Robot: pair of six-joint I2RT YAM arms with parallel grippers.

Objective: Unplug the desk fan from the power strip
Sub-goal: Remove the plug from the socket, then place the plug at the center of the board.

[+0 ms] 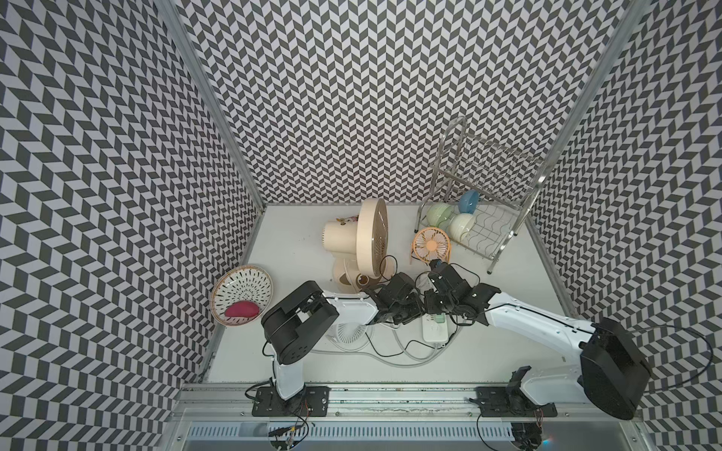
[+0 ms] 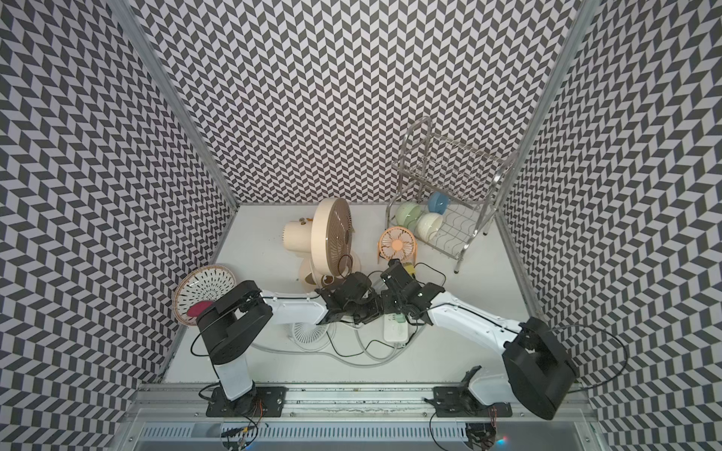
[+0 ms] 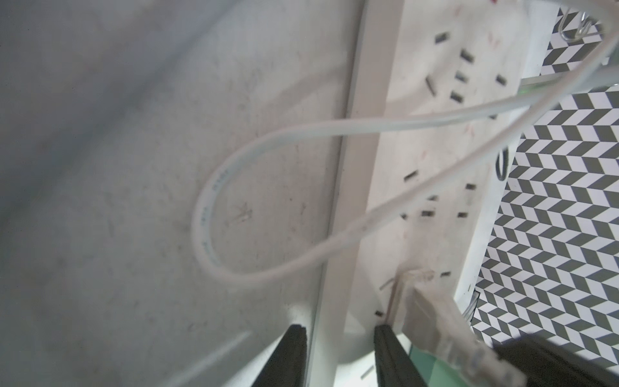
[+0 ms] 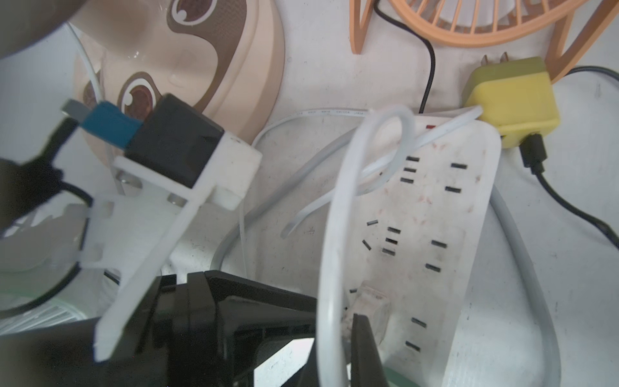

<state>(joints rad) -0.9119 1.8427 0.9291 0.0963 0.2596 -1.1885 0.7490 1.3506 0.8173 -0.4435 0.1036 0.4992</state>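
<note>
Here's the power strip (image 1: 435, 332), near the middle of the table's front edge, with both arms on it. The left gripper (image 3: 341, 330) has its fingers apart astride the strip's long edge; biting or not, I cannot tell. The right gripper (image 4: 335, 335) looks clamped on the white cord (image 4: 335, 217) behind the seated clear plug (image 4: 370, 301). Best play: pin the strip and pull straight out. In the back right corner the dish rack (image 1: 490, 230) holds three bowls (image 1: 461, 224), and at the left edge the woven basket (image 1: 250, 279) holds a red thing (image 1: 242, 310)

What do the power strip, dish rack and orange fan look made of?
Power strip: white moulded plastic, matte, scuffed with reddish marks. Dish rack: metal wire and tube, probably stainless or chromed, given its bright sheen. Orange fan: plastic, matte, with thin moulded grille ribs.
</note>
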